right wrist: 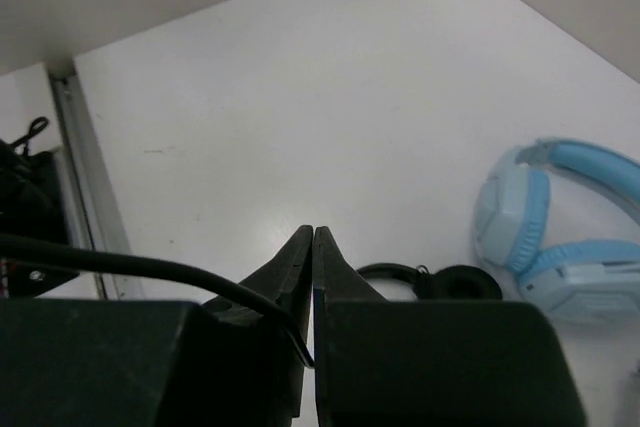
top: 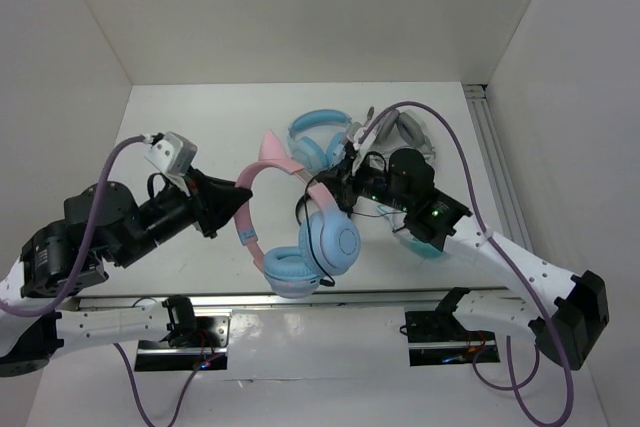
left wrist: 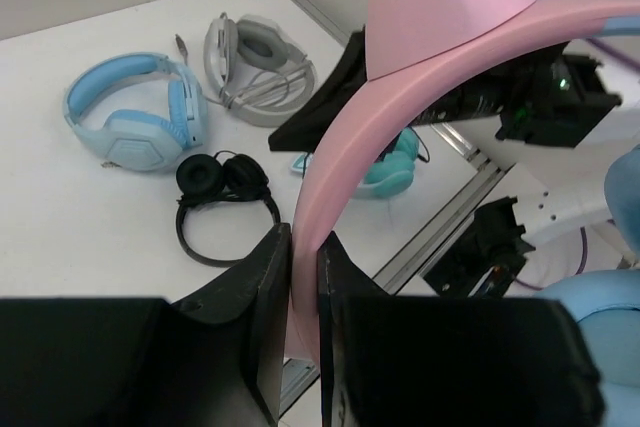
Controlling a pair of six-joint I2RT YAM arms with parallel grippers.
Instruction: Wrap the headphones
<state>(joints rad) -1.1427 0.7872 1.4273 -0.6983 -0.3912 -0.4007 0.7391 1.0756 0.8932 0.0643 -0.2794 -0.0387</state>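
Left claw (left wrist: pixel 303 272): clamped on the pink headband (left wrist: pixel 400 77) of the headphones (top: pixel 300 232), one black finger either side of the band, low in the wrist view.
Right claw (right wrist: pixel 313 247): fingers pressed together on the thin dark cable (right wrist: pixel 120 265), which trails off to the left edge of its wrist view.
Table (top: pixel 200 117): white, walled on three sides, filling the middle of the top view.
Task headphones: centre of the top view, cat ears pointing to the upper left, the two light blue ear cups (top: pixel 335 239) at lower centre by the table's near edge.
All-blue headphones (top: pixel 320 137): upper centre of the top view, flat on the table.
Grey headset (left wrist: pixel 255 62): top centre of the left wrist view, just right of the all-blue pair.
Teal-cupped headphones (left wrist: pixel 390 162): right of centre in the left wrist view, partly hidden behind the pink band.
Black headphones (left wrist: pixel 220 187): small, left of centre in the left wrist view, below the all-blue pair.
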